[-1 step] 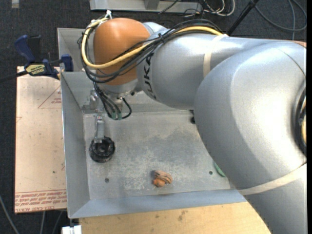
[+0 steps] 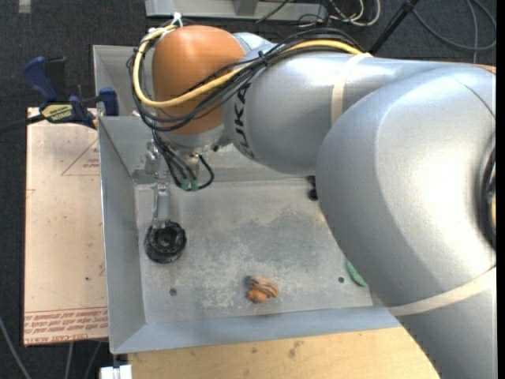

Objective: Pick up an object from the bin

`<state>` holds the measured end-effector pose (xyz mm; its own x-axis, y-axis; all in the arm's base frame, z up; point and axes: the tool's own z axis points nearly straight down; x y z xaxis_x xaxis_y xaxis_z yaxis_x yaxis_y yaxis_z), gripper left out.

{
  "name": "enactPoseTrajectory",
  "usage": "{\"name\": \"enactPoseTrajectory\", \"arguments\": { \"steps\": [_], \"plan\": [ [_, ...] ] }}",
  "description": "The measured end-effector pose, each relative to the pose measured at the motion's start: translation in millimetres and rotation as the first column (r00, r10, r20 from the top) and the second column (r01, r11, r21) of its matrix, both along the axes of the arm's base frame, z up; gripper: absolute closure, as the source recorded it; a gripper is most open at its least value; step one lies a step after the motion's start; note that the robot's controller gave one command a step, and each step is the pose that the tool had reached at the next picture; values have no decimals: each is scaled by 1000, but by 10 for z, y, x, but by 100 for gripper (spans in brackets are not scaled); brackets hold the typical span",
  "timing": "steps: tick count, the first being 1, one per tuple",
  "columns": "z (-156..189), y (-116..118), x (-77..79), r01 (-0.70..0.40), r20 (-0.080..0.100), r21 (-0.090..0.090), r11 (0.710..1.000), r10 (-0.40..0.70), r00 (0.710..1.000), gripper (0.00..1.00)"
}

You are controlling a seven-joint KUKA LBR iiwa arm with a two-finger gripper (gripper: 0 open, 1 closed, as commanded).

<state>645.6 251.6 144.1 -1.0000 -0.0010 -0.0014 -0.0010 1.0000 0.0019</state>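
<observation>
bin [image 2: 237, 227]: grey metal with sloped walls; the floor is dull, scuffed and speckled with pale wear, heaviest to the right of the black round part.
black round part [image 2: 165, 242]: dark, ring-like, lying flat on the bin floor close to the left wall; it is the reference for every position below.
claw [image 2: 161, 210]: directly above the black round part, its lower end at the part's top edge; whether it touches cannot be confirmed.
claw state: cannot tell whether it is apart, together or clamped on the part.
arm [image 2: 394, 133]: 1 silver arm, above and right of the black round part, covering the bin's right side.
orange cover [image 2: 193, 69]: on the wrist, straight above the black round part, with yellow and black leads looped round it.
orange-brown item [image 2: 261, 289]: small and lumpy, below and right of the black round part, near the front wall and well apart from it.
green item [image 2: 354, 275]: a sliver far right of the black round part, partly hidden by the arm.
dark speck [image 2: 173, 293]: on the floor just below the black round part.
carpet [image 2: 63, 22]: dark room floor, above and left of the black round part.
loose cables [image 2: 450, 14]: on the carpet, far above and right of the black round part.
</observation>
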Motion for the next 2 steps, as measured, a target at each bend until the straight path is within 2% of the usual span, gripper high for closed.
{"name": "enactPoseTrajectory", "arguments": {
  "steps": [1,2],
  "plan": [
    [-347,-174,-239,-96,9,3,995,96,995,0],
    [-640,-77,-153,-310,11,3,951,310,951,100]
  ]
}}
